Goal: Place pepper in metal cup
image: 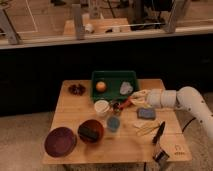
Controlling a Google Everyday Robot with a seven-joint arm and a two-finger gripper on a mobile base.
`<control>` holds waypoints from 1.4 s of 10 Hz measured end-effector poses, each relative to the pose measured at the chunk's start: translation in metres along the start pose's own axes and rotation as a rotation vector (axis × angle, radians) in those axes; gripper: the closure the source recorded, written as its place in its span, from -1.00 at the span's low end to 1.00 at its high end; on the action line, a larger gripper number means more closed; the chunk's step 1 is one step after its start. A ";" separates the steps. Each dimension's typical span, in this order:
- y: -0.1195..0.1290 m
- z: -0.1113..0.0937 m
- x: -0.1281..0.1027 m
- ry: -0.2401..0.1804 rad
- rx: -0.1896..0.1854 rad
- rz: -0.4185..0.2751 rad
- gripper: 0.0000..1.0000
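A wooden table (pixel 125 145) fills the lower half of the camera view, with a dark wall and a raised ledge behind it. At the far left, near the table's 8 o'clock edge, sits a dark red plate (pixel 60 141). Just right of it is a red bowl (pixel 91 131) holding a black block (pixel 89 132). Up at 10 o'clock lies a bunch of dark red grapes. Toward the centre stands a white cup (pixel 102 107), with a blue cup (pixel 113 123) just below it at its 5 o'clock. A green tray (pixel 114 76) sits at the table's 12 o'clock, holding a round orange fruit (pixel 101 86) and a pale crumpled object (pixel 126 88). Immediately right of the white cup is the metal cup (pixel 117 107), small and dark inside. The pepper (pixel 125 104), a small orange-red piece, appears at the cup's 2 o'clock, touching or just over its rim, right at the tip of the gripper (pixel 131 101). The gripper reaches in from 3 o'clock on a white arm (pixel 185 100); it still grasps the pepper. Below the arm lie a grey-blue block (pixel 147 113), pale yellow sticks (pixel 147 128), and a black tool (pixel 159 133).
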 end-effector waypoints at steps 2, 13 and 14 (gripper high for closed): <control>-0.009 0.004 0.006 0.018 0.003 0.003 0.76; 0.003 0.054 0.025 0.077 -0.094 0.031 -0.60; 0.003 0.053 0.022 0.071 -0.095 0.033 -0.60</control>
